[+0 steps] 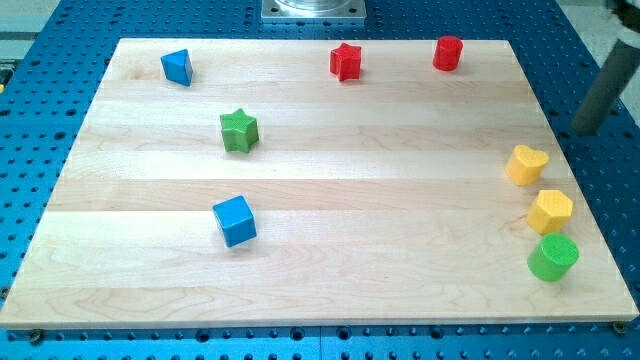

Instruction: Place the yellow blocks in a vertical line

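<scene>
Nearest, at the bench [330, 290] right edge, a green cylinder [553, 257] is seen, with the yellow hexagon [550, 211] touching it just above and the yellow heart [526, 164] a little farther up. The two yellows are not stacked; both lie on the board, a little apart. No fingers are fitted, so no state can be told. My tip [586, 130] hovers off the board, up-right of the heart.

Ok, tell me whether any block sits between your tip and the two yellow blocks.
Nothing visible does. My tip is off the board's right edge, up and to the right of the yellow heart block; the gap between them is bare. The yellow hexagon block lies just below the heart, with the green cylinder beyond it.
</scene>
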`<state>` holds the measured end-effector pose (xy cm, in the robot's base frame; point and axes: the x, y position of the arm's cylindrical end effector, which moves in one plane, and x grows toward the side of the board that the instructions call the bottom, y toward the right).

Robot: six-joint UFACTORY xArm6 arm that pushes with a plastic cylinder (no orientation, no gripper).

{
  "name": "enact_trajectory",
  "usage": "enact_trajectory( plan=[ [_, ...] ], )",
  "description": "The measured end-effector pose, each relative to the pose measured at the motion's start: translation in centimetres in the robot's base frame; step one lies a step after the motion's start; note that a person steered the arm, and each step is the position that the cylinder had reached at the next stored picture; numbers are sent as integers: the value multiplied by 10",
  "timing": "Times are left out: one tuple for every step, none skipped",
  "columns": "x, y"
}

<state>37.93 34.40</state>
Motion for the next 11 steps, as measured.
enact_trajectory(
  plan=[
    [79,-2],
    [138,-10],
    [144,-37],
    [146,-69],
    [144,-61],
    [111,-47],
    [51,-41],
    [-9,-40],
    [-8,-66],
    [39,-88],
    [36,-105]
  ],
)
